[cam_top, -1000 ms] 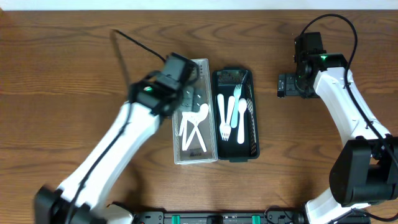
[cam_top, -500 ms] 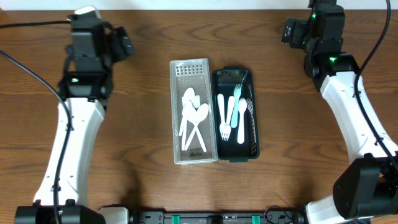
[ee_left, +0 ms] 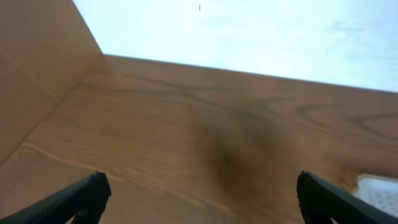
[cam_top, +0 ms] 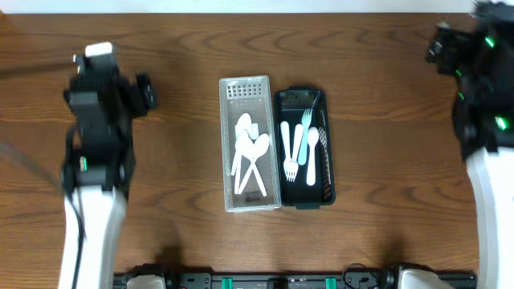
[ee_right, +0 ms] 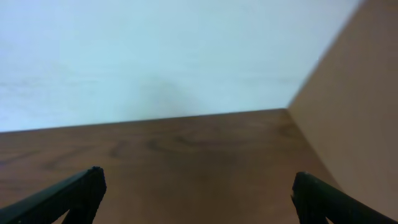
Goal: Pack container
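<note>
We see the clear tray (cam_top: 245, 88), with white spoons (cam_top: 250, 151) inside, touching the black container (cam_top: 328, 193) of forks (cam_top: 289, 157) at the middle of the brown wooden table (cam_top: 185, 48). The left gripper (ee_left: 200, 193) and right gripper (ee_right: 198, 186) are spread wide, empty, facing a pale wall (ee_right: 155, 50).

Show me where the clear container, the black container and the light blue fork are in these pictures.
clear container (cam_top: 245, 88), overhead view, on its perforated far end.
black container (cam_top: 328, 172), overhead view, on its right wall.
light blue fork (cam_top: 302, 143), overhead view, on its handle.
</note>
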### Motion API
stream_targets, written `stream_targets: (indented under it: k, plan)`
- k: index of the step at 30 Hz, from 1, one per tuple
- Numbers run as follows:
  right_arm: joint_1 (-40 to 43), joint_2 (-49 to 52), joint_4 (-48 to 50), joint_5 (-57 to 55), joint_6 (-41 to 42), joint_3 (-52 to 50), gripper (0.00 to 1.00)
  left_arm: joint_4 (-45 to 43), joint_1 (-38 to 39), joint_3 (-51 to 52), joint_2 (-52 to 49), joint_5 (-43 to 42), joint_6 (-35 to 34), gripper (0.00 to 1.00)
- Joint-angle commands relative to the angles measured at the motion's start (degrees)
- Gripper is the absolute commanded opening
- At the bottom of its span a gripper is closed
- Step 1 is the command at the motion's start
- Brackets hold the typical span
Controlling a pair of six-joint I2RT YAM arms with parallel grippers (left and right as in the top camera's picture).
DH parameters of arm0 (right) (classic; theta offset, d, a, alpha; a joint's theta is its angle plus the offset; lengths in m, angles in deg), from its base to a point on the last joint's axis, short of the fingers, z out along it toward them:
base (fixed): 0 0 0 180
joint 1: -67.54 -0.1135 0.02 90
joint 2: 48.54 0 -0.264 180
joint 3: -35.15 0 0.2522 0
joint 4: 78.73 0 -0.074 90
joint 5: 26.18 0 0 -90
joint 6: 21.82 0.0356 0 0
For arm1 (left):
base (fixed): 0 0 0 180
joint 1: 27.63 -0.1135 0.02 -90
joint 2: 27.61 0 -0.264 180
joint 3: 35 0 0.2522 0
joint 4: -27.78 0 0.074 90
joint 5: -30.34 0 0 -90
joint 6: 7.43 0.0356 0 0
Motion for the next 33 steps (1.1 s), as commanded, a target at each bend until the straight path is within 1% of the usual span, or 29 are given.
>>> stream_targets:
  k: [1, 4, 6, 10, 12, 14, 18, 21, 33]
  plan:
    - [0.6, -4.5, 0.9, 1.8, 0.7, -9.7, 0.99, -2.2, 2.1, 9.2, 10.8, -1.2, 0.3, 0.98]
    - [-0.4, -10.7, 6.7, 1.8, 0.6, -18.7, 0.99, -2.2, 2.9, 17.0, 21.0, -1.2, 1.4, 0.98]
    - [-1.4, -16.1, 7.6, 1.8, 0.7, -24.3, 0.99, -0.9, 2.9, 21.2, 27.8, -1.2, 1.4, 0.98]
    - [-3.4, -28.1, 2.0, 1.2, 1.6, -33.9, 0.99, 5.3, 2.9, 25.2, 37.3, -1.2, 0.2, 0.98]
    - [-4.0, -33.9, -0.4, 0.4, 1.5, -38.1, 0.99, 5.6, 2.9, 26.0, 40.4, -1.2, 0.1, 0.98]
    - [-4.2, -39.9, -2.9, 0.1, 1.6, -41.7, 0.99, 5.4, 2.9, 26.1, 42.2, -1.2, 0.1, 0.98]
    - [-4.2, -48.8, -10.2, 0.2, 1.5, -45.2, 0.99, 5.6, 2.9, 26.1, 42.8, -1.2, 0.1, 0.98]
    - [-4.2, -51.6, -10.6, 0.3, 1.5, -45.5, 0.99, 5.5, 2.9, 26.1, 42.8, -1.2, 0.2, 0.98]
    - [-4.2, -51.8, -15.1, 0.3, 1.5, -45.5, 0.99, 5.5, 2.9, 26.1, 42.8, -1.2, 0.2, 0.98]
